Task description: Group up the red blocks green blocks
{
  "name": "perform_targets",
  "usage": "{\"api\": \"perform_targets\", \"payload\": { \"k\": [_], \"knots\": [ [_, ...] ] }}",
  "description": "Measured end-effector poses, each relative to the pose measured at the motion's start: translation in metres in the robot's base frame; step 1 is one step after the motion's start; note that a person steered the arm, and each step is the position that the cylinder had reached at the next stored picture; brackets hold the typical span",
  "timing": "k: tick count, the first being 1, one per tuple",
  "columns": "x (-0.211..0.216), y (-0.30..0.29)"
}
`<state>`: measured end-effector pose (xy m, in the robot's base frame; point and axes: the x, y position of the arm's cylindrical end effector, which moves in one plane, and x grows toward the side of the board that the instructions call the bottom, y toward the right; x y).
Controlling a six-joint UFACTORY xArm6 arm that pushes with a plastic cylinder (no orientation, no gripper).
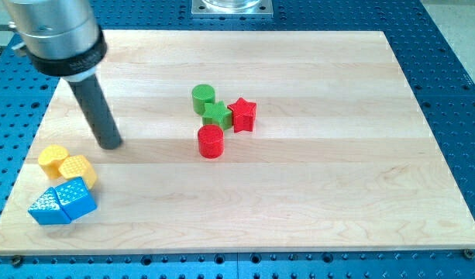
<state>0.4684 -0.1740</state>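
Pincer-wise, this arm carries none: no jaws to open or close, nothing held; it ends in a straight dark rod, and my tip (110,144) rests on the wooden surface (314,201) at the left of the frame; the rod slants slightly, its upper end leaning toward the upper left, where it joins a wide dark collar and a silvery cylindrical housing cut off by the frame's top left corner.

Closest to my tip, just below and to its left, lie two yellow blocks: a rounded yellow block (53,158) and a yellow block (77,170) with a ridged top, touching each other; my tip stands near them but apart; below these, at the lower left of the frame, sit two blue blocks pressed together, a blue triangular block (44,208) and a blue block (74,198).

Well to the right of my tip, about the frame's centre, the task's blocks sit clustered: a green cylinder (204,98) uppermost, a green star block (217,115) touching it at its lower right, a red star block (242,115) touching the green star's right side, and a red cylinder (211,142) just below the green star, close to it or barely touching.
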Motion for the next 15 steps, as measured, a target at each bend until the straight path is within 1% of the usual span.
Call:
{"api": "perform_targets", "payload": {
  "k": [2,3,4,5,6,8,9,10,11,12,13,14,15],
  "knots": [
    [0.01,0.017],
    [0.034,0.049],
    [0.033,0.076],
    [0.017,0.098],
    [0.017,0.086],
    [0.035,0.153],
    [-0.002,0.161],
    [-0.018,0.156],
    [0.009,0.121],
    [-0.043,0.074],
    [-0.081,0.06],
    [-0.099,0.098],
    [-0.102,0.109]
  ]
}}
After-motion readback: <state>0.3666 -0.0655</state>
